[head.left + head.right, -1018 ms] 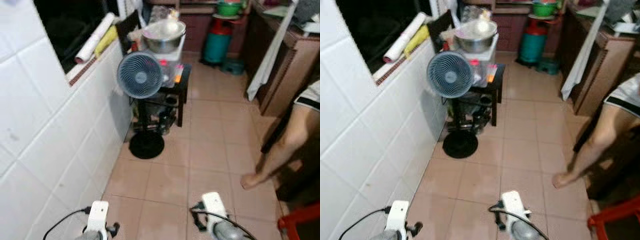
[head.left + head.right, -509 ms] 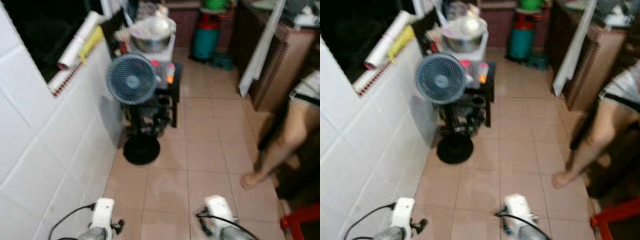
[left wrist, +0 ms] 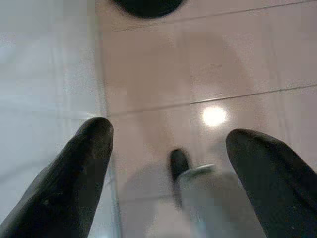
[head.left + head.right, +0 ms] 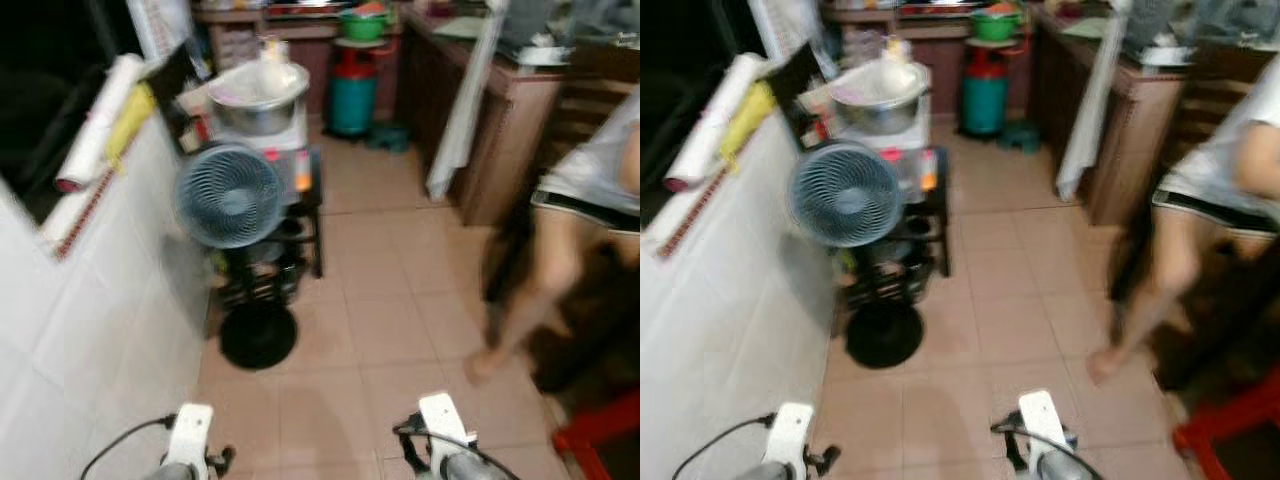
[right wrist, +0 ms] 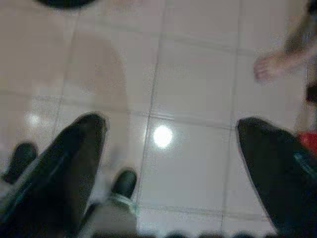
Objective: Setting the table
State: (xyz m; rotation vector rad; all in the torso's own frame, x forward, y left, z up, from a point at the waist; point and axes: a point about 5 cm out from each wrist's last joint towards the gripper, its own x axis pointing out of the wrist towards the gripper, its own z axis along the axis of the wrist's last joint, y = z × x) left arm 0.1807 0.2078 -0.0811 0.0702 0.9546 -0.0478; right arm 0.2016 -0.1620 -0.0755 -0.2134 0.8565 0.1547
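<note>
Tiled kitchen floor (image 4: 370, 330) stretches ahead of me past the standing fan (image 4: 228, 196), so both my left pincer (image 3: 168, 148) and right pincer (image 5: 168, 144) hang low, spread wide and empty, with no tableware or tabletop to set yet near that fan.

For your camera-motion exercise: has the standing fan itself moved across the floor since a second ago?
No. The standing fan still stands right before the black side table by the tiled wall; the whole picture has shifted, so the camera moved.
</note>
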